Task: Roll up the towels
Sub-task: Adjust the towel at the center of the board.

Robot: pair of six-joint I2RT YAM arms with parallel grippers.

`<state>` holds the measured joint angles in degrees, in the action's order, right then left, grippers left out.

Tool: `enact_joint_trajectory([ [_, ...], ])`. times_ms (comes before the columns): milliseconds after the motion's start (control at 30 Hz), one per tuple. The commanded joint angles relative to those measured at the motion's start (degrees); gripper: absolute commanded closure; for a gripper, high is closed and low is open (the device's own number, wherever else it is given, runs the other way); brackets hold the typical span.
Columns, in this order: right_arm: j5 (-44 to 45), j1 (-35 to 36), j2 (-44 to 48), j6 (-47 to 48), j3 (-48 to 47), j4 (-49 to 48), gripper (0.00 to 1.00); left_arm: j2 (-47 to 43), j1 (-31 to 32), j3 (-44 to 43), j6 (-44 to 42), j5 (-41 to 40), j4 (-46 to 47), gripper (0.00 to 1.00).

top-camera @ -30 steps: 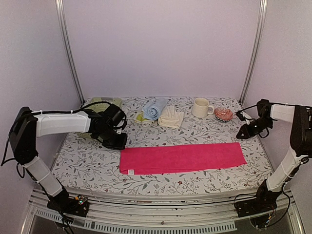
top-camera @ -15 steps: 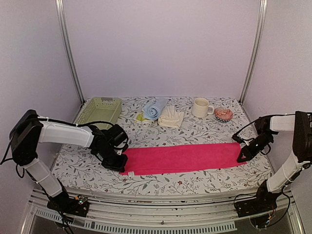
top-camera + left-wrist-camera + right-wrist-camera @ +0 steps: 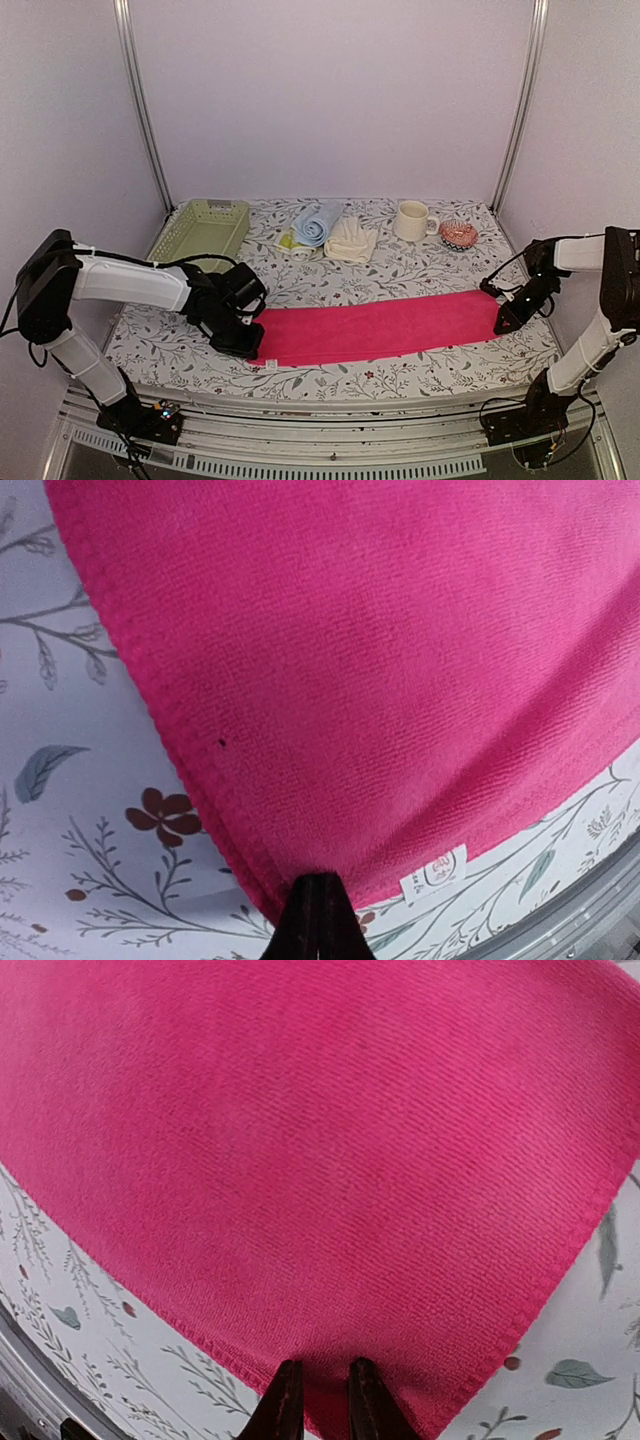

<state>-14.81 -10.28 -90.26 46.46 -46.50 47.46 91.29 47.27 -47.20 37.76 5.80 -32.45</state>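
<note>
Two grippers are at one pink towel. It lies in a long strip across the lower middle of the top view, on the table. At its left end, the left gripper has its jaws pressed tight together, and they look to be pinching the near corner hem. At the right end, the right gripper has its jaws part open at the towel's edge, with a bit of pink cloth between them.

I think the roll is only about to start. To do it well, the towel should be pulled flat with no wrinkles. The roll should go straight so the edges line up. The left pinch is small, so a hard tug could let the cloth slip out.

A little white tag sits by the left corner, low in the left wrist view. Its marks are too small to read.
</note>
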Motion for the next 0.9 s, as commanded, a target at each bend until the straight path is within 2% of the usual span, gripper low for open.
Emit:
enact_joint_trajectory([
  [0,14.5,-3.7,-6.1,-2.6,-1.9,-9.5,0.80,0.3,3.5,0.1,0.4,2.7,-1.4,1.00],
  [200,12.1,-4.0,-7.7,-3.1,-6.3,-6.1,0.80,2.0,4.8,-1.2,1.4,3.9,-2.0,1.00],
  [333,4.7,-4.0,-3.6,-2.3,-11.0,0.4,0.75,0.5,6.2,-3.0,-1.6,4.1,-0.3,1.00],
  [433,-0.1,-4.0,-1.1,-4.1,-14.0,2.3,0.71,-1.9,6.6,-4.1,-5.7,2.2,2.0,0.90],
  [500,-0.8,-4.0,-0.2,-6.2,-14.6,1.1,0.67,-3.5,6.5,-5.1,-8.1,0.0,3.2,0.78],
  [600,-1.4,-4.0,-1.4,-10.0,-15.9,-0.1,0.64,-5.0,6.4,-7.7,-9.8,-4.5,4.3,0.68],
  [700,-1.4,-4.0,-3.7,-12.7,-16.6,-1.2,0.64,-5.8,6.1,-9.4,-11.0,-9.2,7.8,0.61],
  [867,1.6,-2.6,-6.8,-15.7,-17.6,-2.4,0.65,-5.6,5.4,-10.7,-9.6,-14.7,13.8,0.60],
])
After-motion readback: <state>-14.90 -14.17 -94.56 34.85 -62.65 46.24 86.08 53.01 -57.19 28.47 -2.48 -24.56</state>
